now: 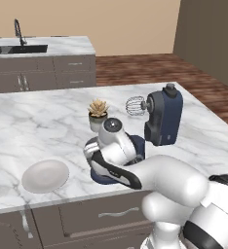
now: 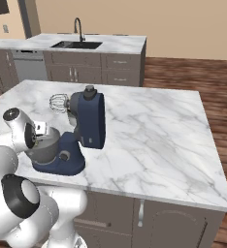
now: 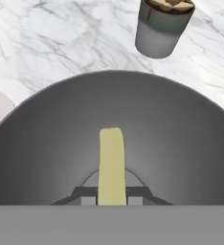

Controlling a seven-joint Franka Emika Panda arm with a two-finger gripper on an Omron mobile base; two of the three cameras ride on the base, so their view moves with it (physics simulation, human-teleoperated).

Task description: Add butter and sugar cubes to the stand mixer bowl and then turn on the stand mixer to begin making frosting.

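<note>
My gripper (image 3: 111, 198) hangs over the grey stand mixer bowl (image 3: 47, 143), shut on the butter (image 3: 111, 165), a pale yellow-green stick that points down into the bowl. One dark fingertip (image 3: 87, 198) shows on each side of the stick. The bowl (image 2: 50, 145) sits on the base of the navy-blue stand mixer (image 1: 164, 116), largely covered by my hand in the left base view but plain to see in the right one. The mixer's head (image 2: 89, 121) is tilted up, and its wire whisk (image 1: 134, 105) is clear of the bowl. The sugar cubes are out of view.
A flat white plate (image 1: 45, 175) lies on the marble island to the left of the mixer, near the front edge. A small potted plant (image 1: 98, 114) stands just behind the bowl. A second counter with a sink (image 1: 18, 48) runs along the back wall.
</note>
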